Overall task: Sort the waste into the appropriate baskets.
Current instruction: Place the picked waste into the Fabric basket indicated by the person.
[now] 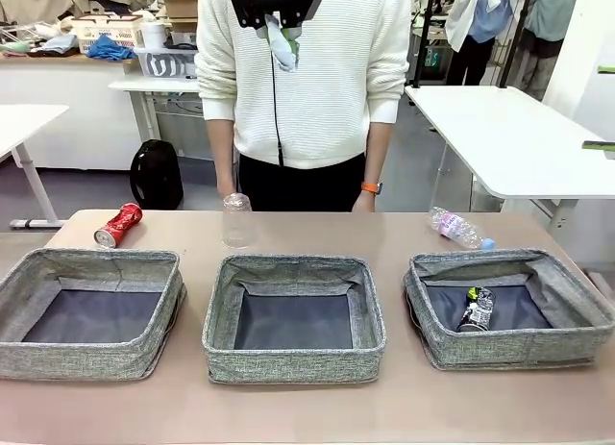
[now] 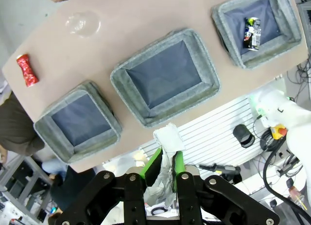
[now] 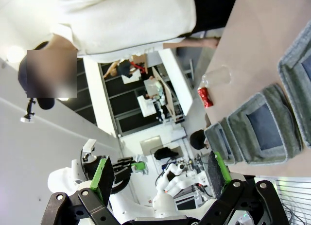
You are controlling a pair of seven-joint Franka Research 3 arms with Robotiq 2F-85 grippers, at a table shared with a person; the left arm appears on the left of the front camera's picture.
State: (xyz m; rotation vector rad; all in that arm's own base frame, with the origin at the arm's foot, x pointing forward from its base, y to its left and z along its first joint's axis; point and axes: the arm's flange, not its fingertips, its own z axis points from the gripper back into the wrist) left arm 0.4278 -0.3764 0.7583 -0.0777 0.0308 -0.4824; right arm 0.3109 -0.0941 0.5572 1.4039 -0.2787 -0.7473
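My left gripper [image 2: 167,154] hangs high above the table's near edge, shut on a long, limp, crumpled whitish piece of waste. It also shows at the top of the front view, where the left gripper [image 1: 282,32] holds the limp piece [image 1: 283,43]. Below lie three grey baskets: left [image 1: 86,358], middle [image 1: 293,363] and right [image 1: 509,349]. A dark crushed can [image 1: 476,309] lies in the right one. Behind them sit a crushed red can [image 1: 118,224], a clear cup [image 1: 237,219] and a blue-capped bottle [image 1: 456,228]. My right gripper [image 3: 160,174] is open, holding nothing.
A person in a white sweater [image 1: 303,80] stands at the far side with both hands down at the table edge, one [image 1: 365,200] near the cup. Bare table strips run in front of and behind the baskets.
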